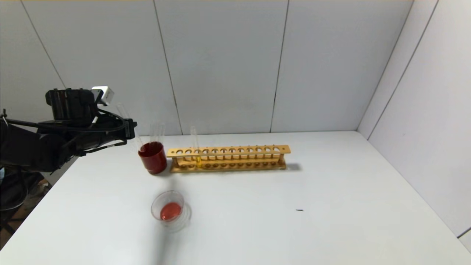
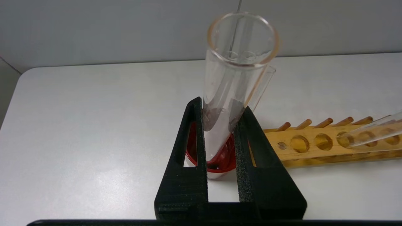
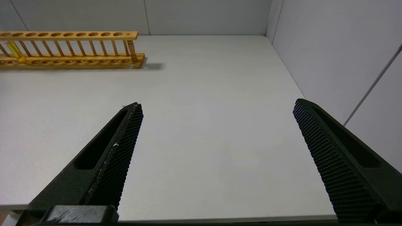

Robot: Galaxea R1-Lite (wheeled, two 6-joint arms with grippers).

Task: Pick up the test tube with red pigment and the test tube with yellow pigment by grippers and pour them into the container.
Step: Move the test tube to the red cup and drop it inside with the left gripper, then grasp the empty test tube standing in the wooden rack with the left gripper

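Pale grey wall panels enclose a white counter (image 1: 331, 206). A wooden rack (image 1: 228, 158) stands on it, and the test tube with yellow pigment (image 1: 195, 149) is upright in a hole near the rack's left end. Just left of the rack is a dark red cup (image 1: 153, 157). Above the cup the left pincer (image 2: 220, 131) is closed around the test tube with red pigment (image 2: 234, 84), which looks nearly drained, its base below the fingers at the cup's mouth. The container (image 1: 168, 208), nearer than the cup, holds red liquid. The right pincer (image 3: 216, 131) is spread wide and holds nothing, right of the rack.

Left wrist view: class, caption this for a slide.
Left tool grips an emptied test tube over the red cup.
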